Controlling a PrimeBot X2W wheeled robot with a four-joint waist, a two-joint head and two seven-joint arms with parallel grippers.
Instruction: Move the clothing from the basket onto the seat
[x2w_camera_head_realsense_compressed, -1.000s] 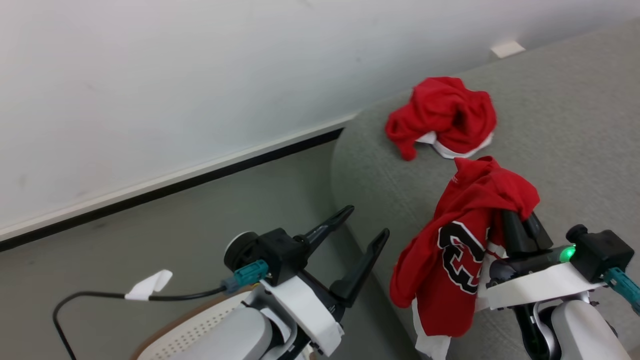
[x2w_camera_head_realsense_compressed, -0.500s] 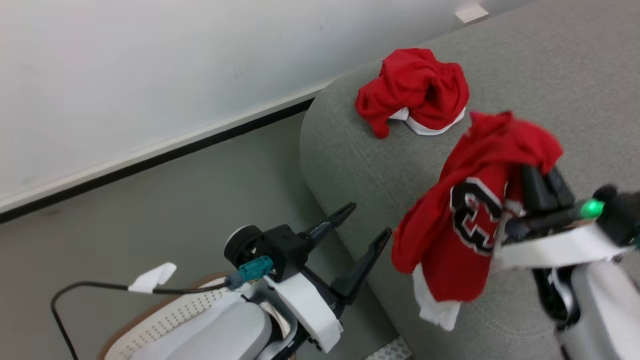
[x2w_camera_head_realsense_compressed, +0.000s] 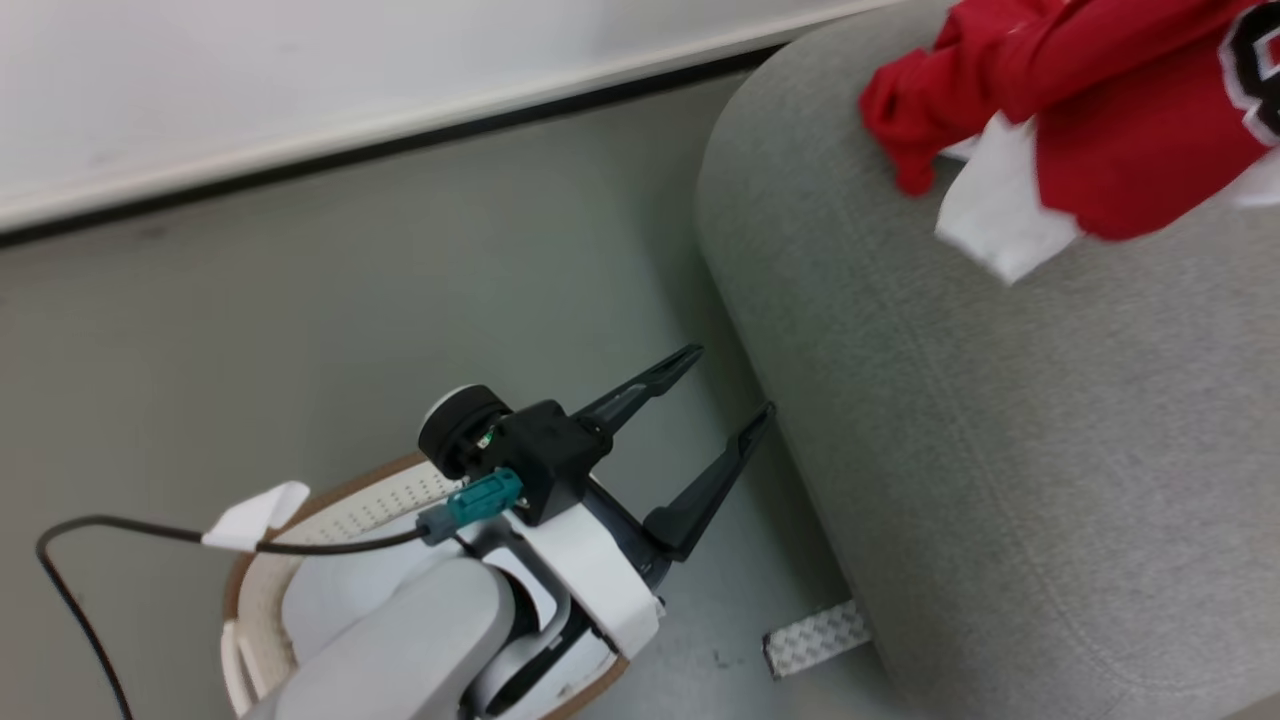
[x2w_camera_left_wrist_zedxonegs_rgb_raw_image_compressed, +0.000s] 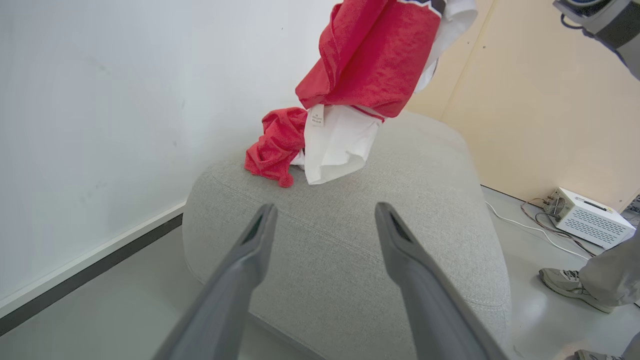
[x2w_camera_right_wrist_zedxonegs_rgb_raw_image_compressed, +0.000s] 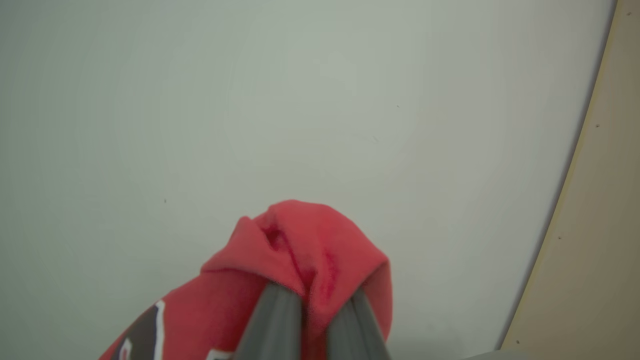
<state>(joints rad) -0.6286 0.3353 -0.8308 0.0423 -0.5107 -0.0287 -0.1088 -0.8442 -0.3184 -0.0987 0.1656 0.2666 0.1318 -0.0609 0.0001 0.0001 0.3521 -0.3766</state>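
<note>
My right hand (x2w_camera_right_wrist_zedxonegs_rgb_raw_image_compressed: 317, 294) is clenched on a bunched fold of the jersey (x2w_camera_right_wrist_zedxonegs_rgb_raw_image_compressed: 300, 235), which droops limp above the seat (x2w_camera_left_wrist_zedxonegs_rgb_raw_image_compressed: 350, 250), so I judge it soft and light; my left hand (x2w_camera_left_wrist_zedxonegs_rgb_raw_image_compressed: 324, 215) is released.

The jersey (x2w_camera_left_wrist_zedxonegs_rgb_raw_image_compressed: 370, 65) is soft matt cloth, the seat (x2w_camera_head_realsense_compressed: 1000, 450) coarse woven fabric, the basket (x2w_camera_head_realsense_compressed: 380, 498) smooth perforated plastic.

Open floor (x2w_camera_head_realsense_compressed: 350, 300) runs between wall (x2w_camera_head_realsense_compressed: 300, 80) and seat (x2w_camera_head_realsense_compressed: 1000, 450) — the widest passage. The seat's near top lies bare; its far corner is occupied by a crumpled jersey (x2w_camera_left_wrist_zedxonegs_rgb_raw_image_compressed: 272, 147), with a hanging jersey (x2w_camera_left_wrist_zedxonegs_rgb_raw_image_compressed: 370, 65) overhead. The left gripper (x2w_camera_head_realsense_compressed: 731, 380), fingers spread, stands close beside the seat's flank. A cable (x2w_camera_head_realsense_compressed: 350, 546) arcs across the basket (x2w_camera_head_realsense_compressed: 370, 497) rim — a snag. A person's foot (x2w_camera_left_wrist_zedxonegs_rgb_raw_image_compressed: 570, 282) stands past the seat.
</note>
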